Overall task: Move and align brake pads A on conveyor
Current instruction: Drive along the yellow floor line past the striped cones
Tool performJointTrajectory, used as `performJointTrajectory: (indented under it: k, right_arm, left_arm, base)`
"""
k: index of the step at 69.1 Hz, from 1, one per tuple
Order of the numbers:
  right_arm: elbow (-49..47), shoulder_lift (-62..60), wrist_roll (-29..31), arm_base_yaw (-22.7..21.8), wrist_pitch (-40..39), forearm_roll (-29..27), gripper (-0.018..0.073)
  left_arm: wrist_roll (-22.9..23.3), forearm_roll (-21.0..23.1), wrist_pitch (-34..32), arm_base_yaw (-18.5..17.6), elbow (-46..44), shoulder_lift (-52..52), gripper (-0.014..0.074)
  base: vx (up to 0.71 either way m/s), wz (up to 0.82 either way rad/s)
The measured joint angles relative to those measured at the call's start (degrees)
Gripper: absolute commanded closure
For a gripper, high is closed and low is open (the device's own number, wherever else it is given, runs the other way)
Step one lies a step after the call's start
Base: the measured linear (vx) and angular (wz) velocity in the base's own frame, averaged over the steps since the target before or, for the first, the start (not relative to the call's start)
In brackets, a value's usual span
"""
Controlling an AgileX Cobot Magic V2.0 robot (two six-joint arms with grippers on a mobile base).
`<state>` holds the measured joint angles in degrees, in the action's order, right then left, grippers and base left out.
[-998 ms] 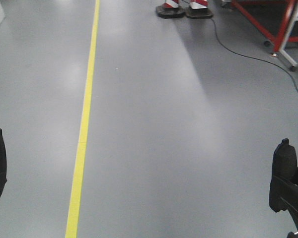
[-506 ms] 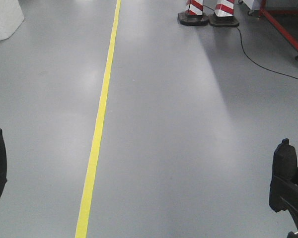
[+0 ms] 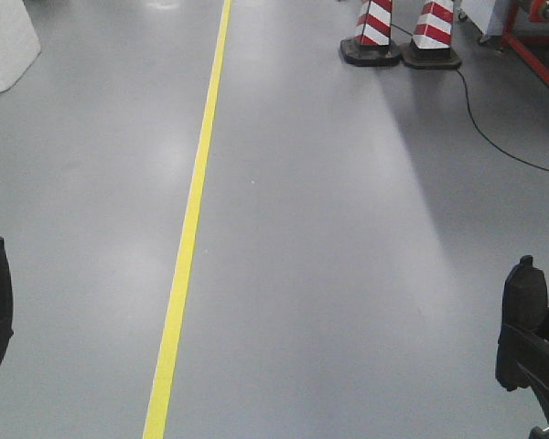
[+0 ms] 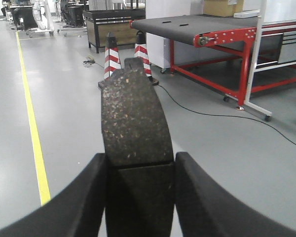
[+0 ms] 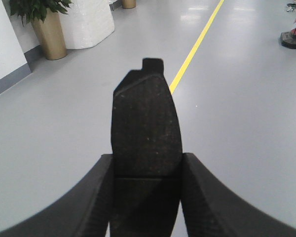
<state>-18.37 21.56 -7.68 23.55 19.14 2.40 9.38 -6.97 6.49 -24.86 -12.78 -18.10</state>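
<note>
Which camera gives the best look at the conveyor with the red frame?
The left wrist view: the conveyor shows its dark belt and red legs there, past the striped cones. The front view catches only a strip of red frame at top right; the right wrist view shows none.

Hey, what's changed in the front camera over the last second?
The striped cones and yellow line slid down and rightward in the front view, so the base seems to be rolling forward, veering left. Unchanged: the left gripper stays clamped on the left brake pad, the right gripper on the right brake pad.
</note>
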Motion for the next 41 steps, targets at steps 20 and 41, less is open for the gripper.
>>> performJointTrajectory:
  k: [20, 41]
  right_arm:
    - [0.00, 0.00, 0.00, 0.00, 0.00, 0.00, 0.0533]
    - [0.00, 0.00, 0.00, 0.00, 0.00, 0.00, 0.0533]
  left_arm:
    - [0.00, 0.00, 0.00, 0.00, 0.00, 0.00, 0.0449]
    - [0.00, 0.00, 0.00, 0.00, 0.00, 0.00, 0.0449]
  base:
    - [0.63, 0.06]
    - [0.65, 0.05]
